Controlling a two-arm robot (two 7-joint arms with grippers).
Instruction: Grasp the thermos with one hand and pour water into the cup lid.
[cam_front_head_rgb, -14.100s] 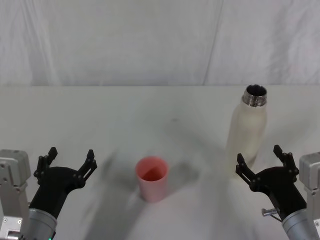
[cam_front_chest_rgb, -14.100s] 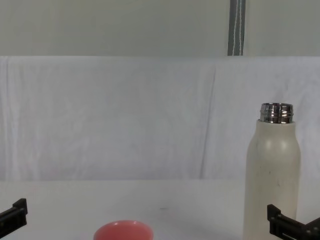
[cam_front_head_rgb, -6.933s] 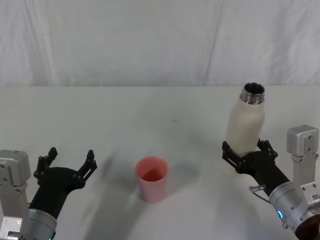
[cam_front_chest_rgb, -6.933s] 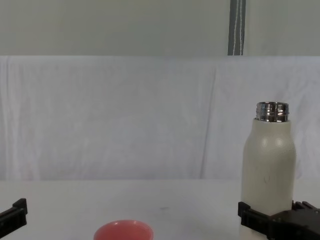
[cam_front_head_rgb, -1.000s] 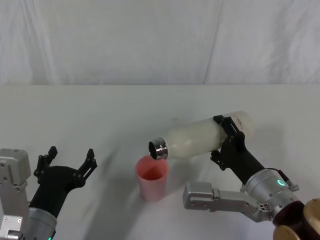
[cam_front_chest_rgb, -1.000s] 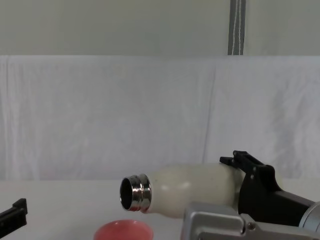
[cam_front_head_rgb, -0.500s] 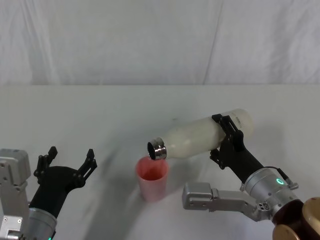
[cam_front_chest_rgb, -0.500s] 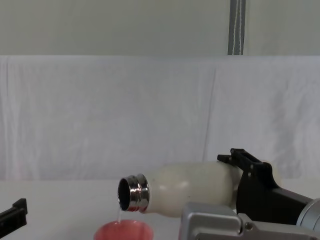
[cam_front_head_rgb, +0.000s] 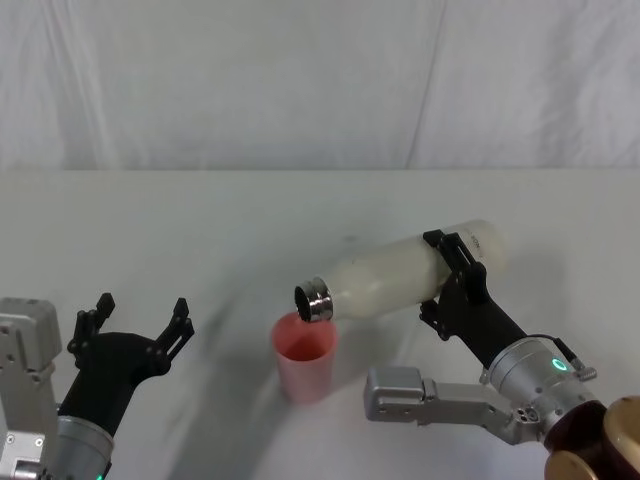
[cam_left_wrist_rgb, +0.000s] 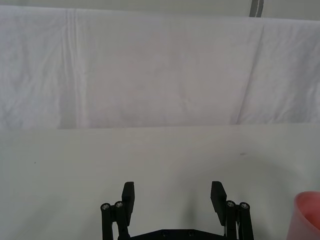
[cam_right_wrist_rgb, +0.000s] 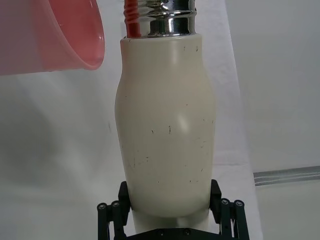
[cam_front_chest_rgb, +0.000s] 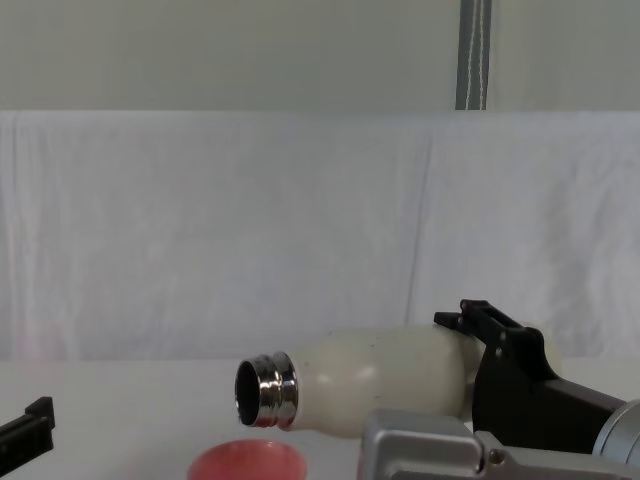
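One thermos (cam_front_head_rgb: 405, 277), cream-white, held almost level above the table (cam_front_head_rgb: 200, 230) with its steel neck over the rim of the pink cup lid (cam_front_head_rgb: 304, 357), evidently so that water falls inside. The right gripper (cam_front_head_rgb: 452, 275) is clamped on its lower body. The left gripper (cam_front_head_rgb: 135, 325), fingers spread and holding nothing, is parked at the near left. No stream or water level can be made out, and the chest view cuts off the cup lid's lower part.

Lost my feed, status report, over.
Right gripper shut on thermos, tipped over cup lid. Left gripper open, parked. Nothing in the way.
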